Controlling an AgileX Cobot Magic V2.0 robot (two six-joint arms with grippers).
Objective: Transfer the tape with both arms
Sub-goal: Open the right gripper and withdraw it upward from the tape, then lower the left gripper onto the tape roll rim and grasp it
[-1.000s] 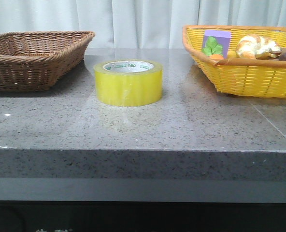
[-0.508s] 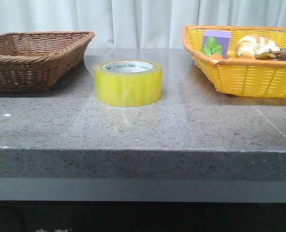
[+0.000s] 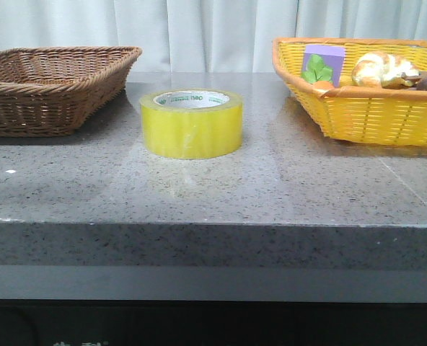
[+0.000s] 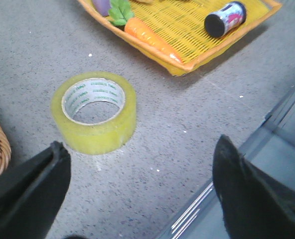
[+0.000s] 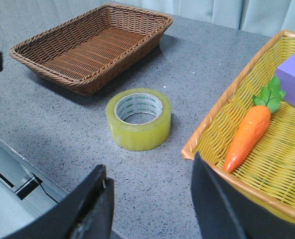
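The tape lies flat on the desk, near the middle, between the brown basket at the back left corner and the yellow basket at the back right corner. It touches neither. The left fingers are spread wide and hold nothing. The right fingers are only part open and also hold nothing. I think the job is only starting. Next, one arm needs to go down to the tape and grab it.

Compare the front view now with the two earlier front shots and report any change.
Nothing visibly changed. The tape sits flat on the table between the brown basket and the yellow basket, untouched; no end effector enters the front view.
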